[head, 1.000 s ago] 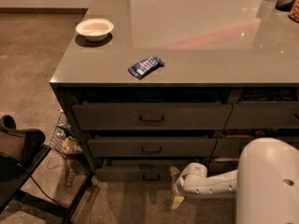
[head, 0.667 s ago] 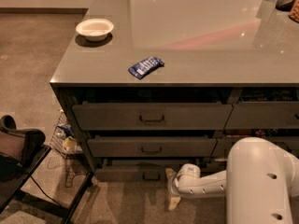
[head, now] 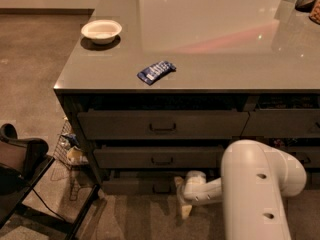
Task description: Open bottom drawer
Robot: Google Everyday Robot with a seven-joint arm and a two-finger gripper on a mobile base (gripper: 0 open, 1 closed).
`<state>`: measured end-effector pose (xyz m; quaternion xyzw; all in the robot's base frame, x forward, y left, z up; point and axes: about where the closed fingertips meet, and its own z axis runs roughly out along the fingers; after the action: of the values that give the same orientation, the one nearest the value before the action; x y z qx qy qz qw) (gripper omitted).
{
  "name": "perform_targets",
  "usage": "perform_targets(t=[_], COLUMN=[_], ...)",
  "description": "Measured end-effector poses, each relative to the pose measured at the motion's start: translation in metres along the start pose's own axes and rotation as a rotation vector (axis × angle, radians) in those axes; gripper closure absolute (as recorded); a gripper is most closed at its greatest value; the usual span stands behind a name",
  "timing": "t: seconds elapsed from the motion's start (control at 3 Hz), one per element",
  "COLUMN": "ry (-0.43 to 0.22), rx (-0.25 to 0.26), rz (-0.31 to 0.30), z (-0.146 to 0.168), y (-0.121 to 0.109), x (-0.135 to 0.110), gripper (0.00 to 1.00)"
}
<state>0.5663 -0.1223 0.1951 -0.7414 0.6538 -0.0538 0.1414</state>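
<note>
The bottom drawer is the lowest of three stacked dark grey-brown drawers under the counter, with a small dark pull handle at its centre. Its front stands slightly forward of the one above. My gripper hangs low at the end of the white arm, just right of that handle, its pale fingers pointing down toward the floor. The arm's big white link hides the right part of the lower drawers.
On the grey counter top lie a white bowl and a blue snack packet. A wire basket stands at the cabinet's left corner. A black chair sits at the lower left on the carpet.
The arm has moved left and closer to the camera. The gripper has shifted left toward the bottom drawer's handle.
</note>
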Motion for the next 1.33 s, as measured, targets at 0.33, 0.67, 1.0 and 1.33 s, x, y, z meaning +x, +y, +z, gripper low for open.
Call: perform_targets(t=[0.33,0.67,1.0,1.33], ry=[0.035,0.048,0.048,0.048], rx=[-0.026,-0.057,-0.057,-0.057], rz=[-0.024,-0.009,-0.009,-0.009], z=[0.0122,0.0217,0.0205,0.0205], y=[-0.0016,0.0025,0.0022,0.0022], x=[0.0058,0.0032,0.0031,0.0031], gripper=[0.15,0.38,0.7,0.93])
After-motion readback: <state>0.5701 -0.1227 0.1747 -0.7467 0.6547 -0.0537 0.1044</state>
